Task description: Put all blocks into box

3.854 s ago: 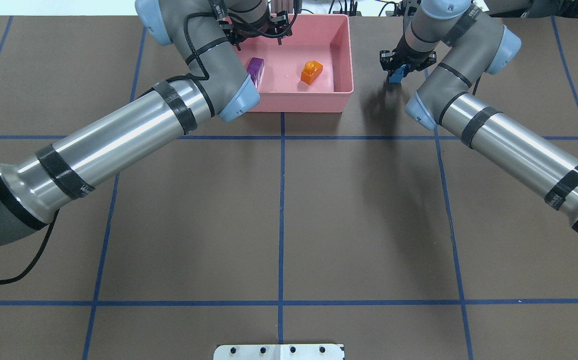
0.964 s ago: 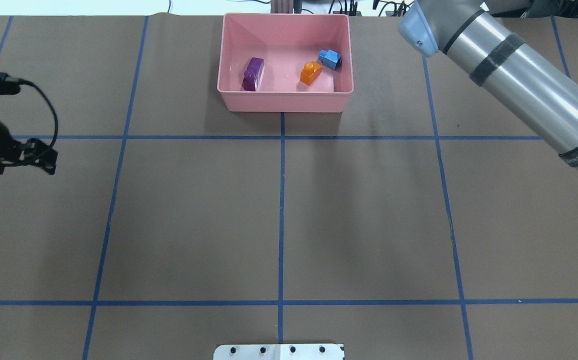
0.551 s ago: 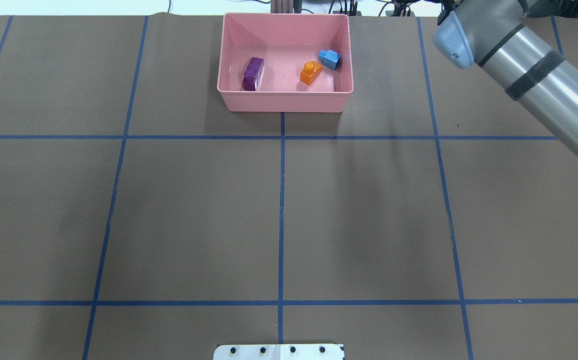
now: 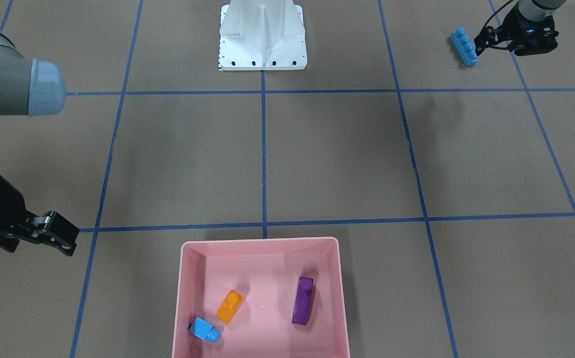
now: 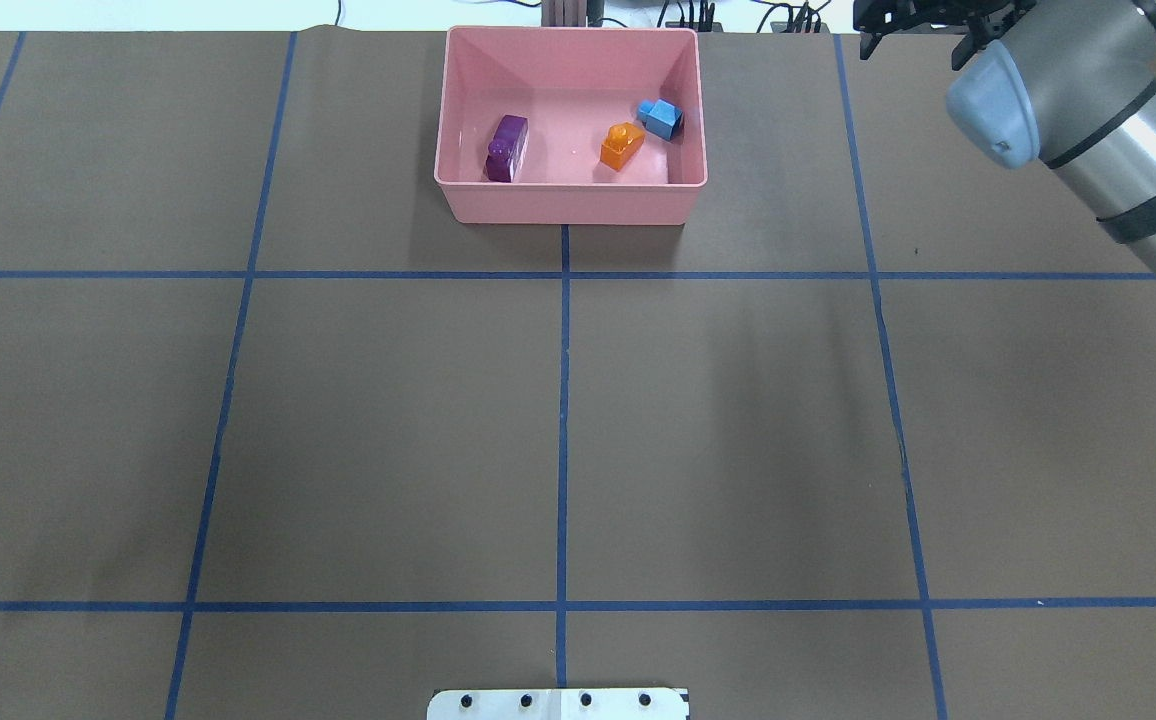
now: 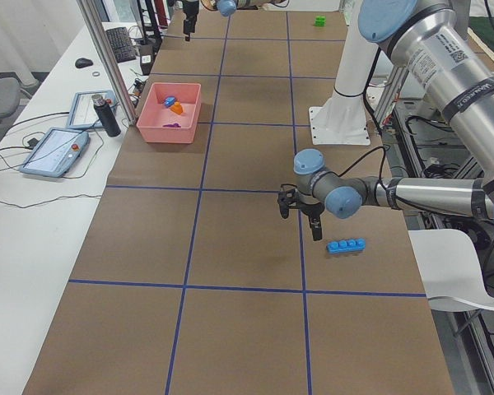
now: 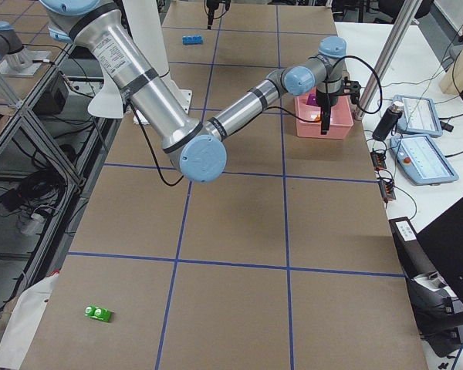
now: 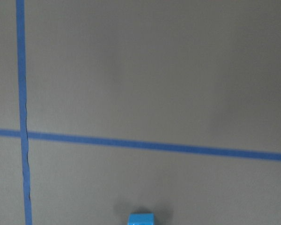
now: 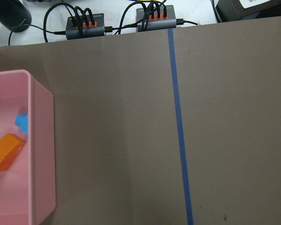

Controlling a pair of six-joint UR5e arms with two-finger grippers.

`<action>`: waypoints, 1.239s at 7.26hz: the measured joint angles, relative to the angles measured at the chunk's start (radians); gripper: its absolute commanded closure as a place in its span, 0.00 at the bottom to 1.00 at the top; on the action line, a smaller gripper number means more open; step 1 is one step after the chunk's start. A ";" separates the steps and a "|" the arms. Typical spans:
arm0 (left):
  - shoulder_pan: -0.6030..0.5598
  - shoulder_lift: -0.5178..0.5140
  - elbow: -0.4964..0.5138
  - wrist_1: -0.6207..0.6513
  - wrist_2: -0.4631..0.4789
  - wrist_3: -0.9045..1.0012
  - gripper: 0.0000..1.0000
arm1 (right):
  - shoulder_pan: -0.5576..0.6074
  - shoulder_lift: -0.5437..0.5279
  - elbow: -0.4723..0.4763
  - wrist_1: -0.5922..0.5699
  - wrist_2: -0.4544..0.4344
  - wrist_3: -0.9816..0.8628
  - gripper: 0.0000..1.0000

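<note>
I see my left claw (image 4: 514,41) spread beside the long blue four-stud plastic brick (image 4: 464,47), right claw (image 4: 61,233) spread near the pink plastic tray (image 4: 260,241).

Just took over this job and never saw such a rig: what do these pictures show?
Two robot arms work at a brown table. One camera looks down from behind the robot, one faces it, two watch from the table's ends, one rides each wrist. The pink box holds the orange block, purple block and light-blue block. The long blue block lies beside the open left gripper; the green block lies far from the box. The right gripper, open, hangs near the box. Nothing is held.
</note>
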 measured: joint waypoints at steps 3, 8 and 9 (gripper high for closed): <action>0.419 0.000 0.117 -0.237 0.208 -0.372 0.13 | 0.007 -0.074 0.124 -0.050 0.000 -0.021 0.01; 0.484 0.007 0.222 -0.420 0.243 -0.413 0.86 | 0.006 -0.076 0.137 -0.052 -0.004 -0.021 0.01; 0.484 0.011 0.224 -0.435 0.242 -0.413 1.00 | 0.006 -0.073 0.137 -0.053 -0.006 -0.020 0.01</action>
